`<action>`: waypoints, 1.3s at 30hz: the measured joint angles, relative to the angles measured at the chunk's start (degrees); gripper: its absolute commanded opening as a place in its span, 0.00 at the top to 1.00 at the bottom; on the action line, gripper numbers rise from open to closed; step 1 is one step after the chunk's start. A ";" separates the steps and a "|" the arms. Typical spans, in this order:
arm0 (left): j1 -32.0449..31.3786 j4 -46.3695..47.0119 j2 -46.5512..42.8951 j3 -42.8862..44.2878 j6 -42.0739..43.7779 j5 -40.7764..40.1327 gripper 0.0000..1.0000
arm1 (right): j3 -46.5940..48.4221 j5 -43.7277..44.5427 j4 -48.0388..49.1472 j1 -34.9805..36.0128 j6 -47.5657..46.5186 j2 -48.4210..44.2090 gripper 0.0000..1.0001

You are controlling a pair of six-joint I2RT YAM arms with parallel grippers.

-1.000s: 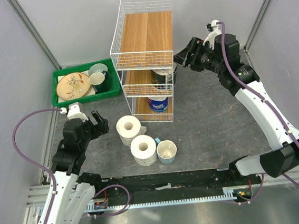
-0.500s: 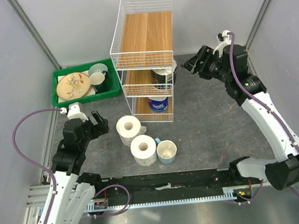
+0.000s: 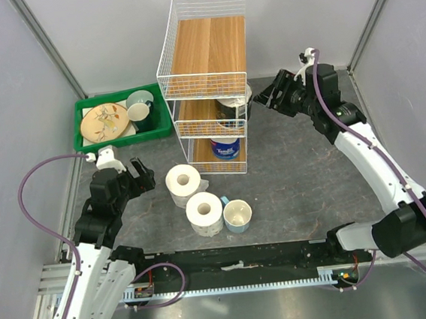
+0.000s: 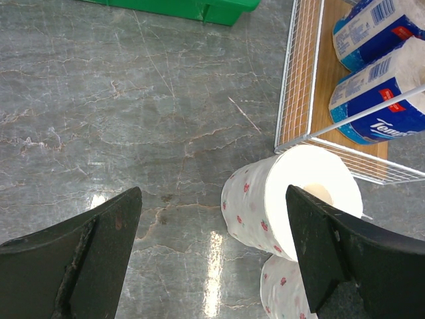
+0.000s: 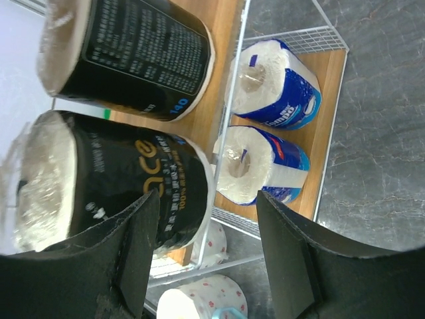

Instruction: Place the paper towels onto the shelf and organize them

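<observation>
Paper towels are split up: two flowery white rolls (image 3: 183,181) stand on the grey marbled tabletop (image 3: 289,167), with pale grey walls all round. Going left to right: green tray (image 3: 161,124) of dishes at the back, left gripper (image 3: 143,174) with fingers spread wide and holding nothing, then, behind a pale blue cup (image 3: 237,215), the shelf (image 3: 209,43) with dark-wrapped rolls (image 5: 133,46) on the middle tier and blue-wrapped rolls (image 5: 279,83) on the bottom. The right gripper (image 3: 263,94) hangs beside it, fingers apart, empty.
</observation>
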 measured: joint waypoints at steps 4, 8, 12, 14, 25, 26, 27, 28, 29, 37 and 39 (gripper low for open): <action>0.00 0.00 0.04 0.00 0.02 0.00 0.04 | 0.00 -0.92 0.00 0.35 0.02 1.20 0.33; 0.00 0.00 0.04 0.00 0.00 0.00 0.04 | 0.15 -2.36 0.50 0.98 0.04 1.64 0.33; 0.00 0.02 0.04 0.00 0.02 0.00 0.04 | 0.20 -3.58 1.27 1.55 0.31 2.14 0.33; 0.00 0.00 0.04 0.00 0.00 0.00 0.04 | 0.22 -3.98 1.77 1.68 0.50 2.38 0.33; 0.00 0.02 0.04 0.00 0.00 0.00 0.04 | 0.22 -4.61 3.74 2.01 1.95 3.45 0.33; 0.00 0.02 0.04 0.00 0.02 0.00 0.04 | 0.22 -4.61 4.02 2.03 2.03 3.58 0.33; 0.00 0.00 0.04 0.00 0.02 0.00 0.04 | 0.22 -4.63 4.26 2.05 2.21 3.76 0.33; 0.00 0.02 0.04 0.00 0.02 0.00 0.04 | 0.22 -4.63 4.37 2.05 2.29 3.82 0.33; 0.00 0.02 0.04 0.00 0.02 0.00 0.04 | 0.22 -4.63 4.44 2.12 2.36 3.91 0.33; 0.00 0.00 0.04 0.00 0.02 0.00 0.04 | 0.22 -4.83 3.41 2.12 1.38 3.69 0.32; 0.00 0.02 0.04 0.00 0.02 0.00 0.04 | 0.22 -5.81 2.45 2.10 0.55 3.34 0.32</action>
